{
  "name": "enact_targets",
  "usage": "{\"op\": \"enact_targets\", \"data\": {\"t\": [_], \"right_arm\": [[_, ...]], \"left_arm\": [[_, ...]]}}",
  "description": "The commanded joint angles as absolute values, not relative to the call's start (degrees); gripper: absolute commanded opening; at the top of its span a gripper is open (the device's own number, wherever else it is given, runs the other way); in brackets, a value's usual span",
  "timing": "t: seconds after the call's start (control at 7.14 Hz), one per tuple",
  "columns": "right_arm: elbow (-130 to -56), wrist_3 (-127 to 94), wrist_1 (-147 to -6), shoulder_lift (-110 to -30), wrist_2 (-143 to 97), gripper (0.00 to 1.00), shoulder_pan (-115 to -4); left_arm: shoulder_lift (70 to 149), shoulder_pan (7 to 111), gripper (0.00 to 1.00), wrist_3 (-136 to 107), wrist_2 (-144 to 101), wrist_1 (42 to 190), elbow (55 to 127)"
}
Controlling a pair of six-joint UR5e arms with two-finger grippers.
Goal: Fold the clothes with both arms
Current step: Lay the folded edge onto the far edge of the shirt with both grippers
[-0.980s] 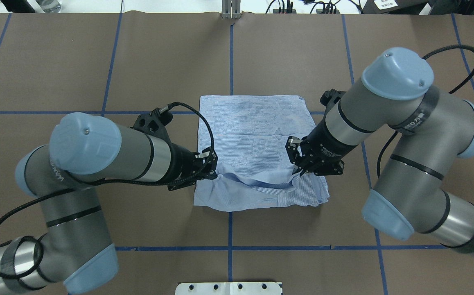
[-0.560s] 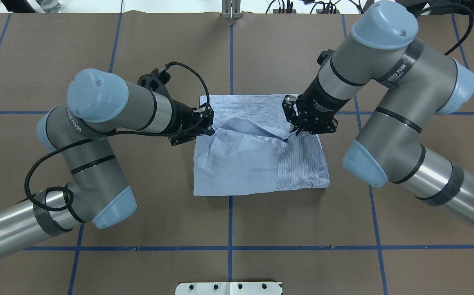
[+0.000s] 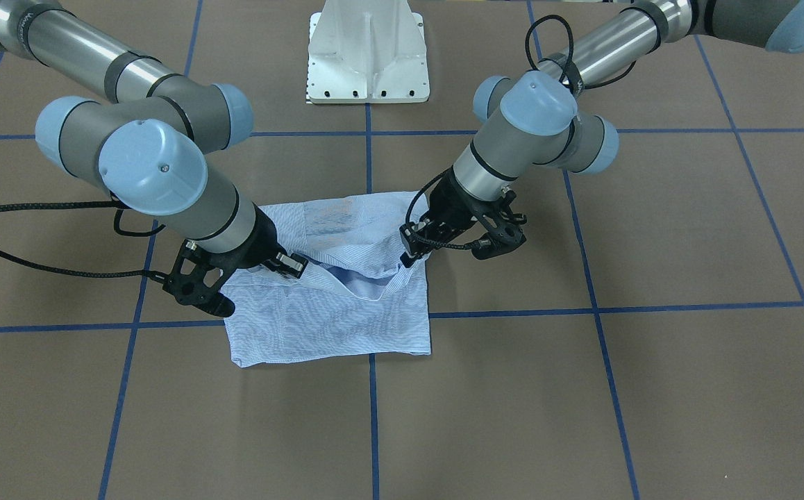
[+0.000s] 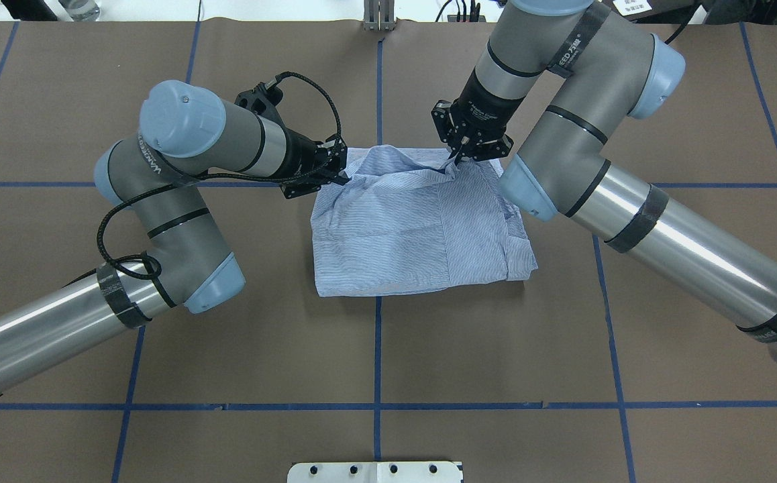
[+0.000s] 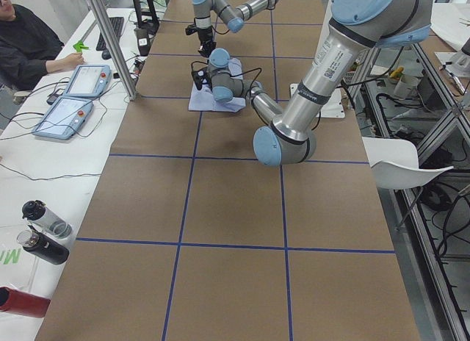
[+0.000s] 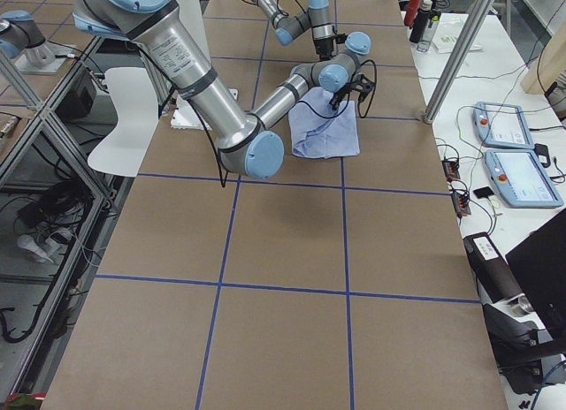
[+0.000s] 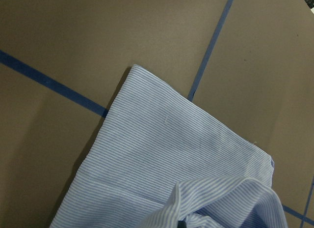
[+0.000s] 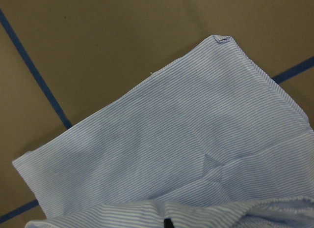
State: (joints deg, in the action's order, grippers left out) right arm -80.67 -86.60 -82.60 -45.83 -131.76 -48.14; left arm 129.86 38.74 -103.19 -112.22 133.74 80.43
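The clothes are one light blue-and-white striped shirt, folded into a rough rectangle at the table's middle. Its doubled-over top layer is bunched along the far edge. My left gripper is shut on the shirt's far-left edge. My right gripper is shut on the far edge nearer the right corner. In the front-facing view the left gripper and right gripper hold a sagging fold over the shirt. Both wrist views look down on the flat lower layer of the shirt.
The brown table is crossed by blue tape lines. The white pedestal base sits behind the shirt. A side bench holds teach pendants and bottles, with a person seated there.
Both grippers have carried the shirt's near edge away from the robot, across the shirt to its far edge, laying the fabric over itself. Both arms have stretched forward.
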Motion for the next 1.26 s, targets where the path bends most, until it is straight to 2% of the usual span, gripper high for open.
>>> {"op": "enact_targets", "data": {"t": [0.0, 0.28, 0.98, 1.12], "right_arm": [[-77.3, -85.9, -81.4, -45.6, -131.8, 0.0, -49.4], [-75.8, -85.9, -81.4, -45.4, -131.8, 0.0, -49.4], [-74.8, -85.9, -80.3, -45.3, -132.1, 0.0, -49.2], [-73.8, -85.8, -78.3, -45.4, -131.8, 0.91, -49.2]], "left_arm": [[133.1, 39.8, 0.0, -103.2, -112.1, 136.3, 74.4], [133.9, 40.2, 0.0, -103.3, -111.8, 143.9, 66.8], [135.2, 40.2, 0.0, -103.3, -111.8, 144.1, 66.4], [135.1, 40.6, 0.13, -103.3, -111.8, 144.1, 66.4]]}}
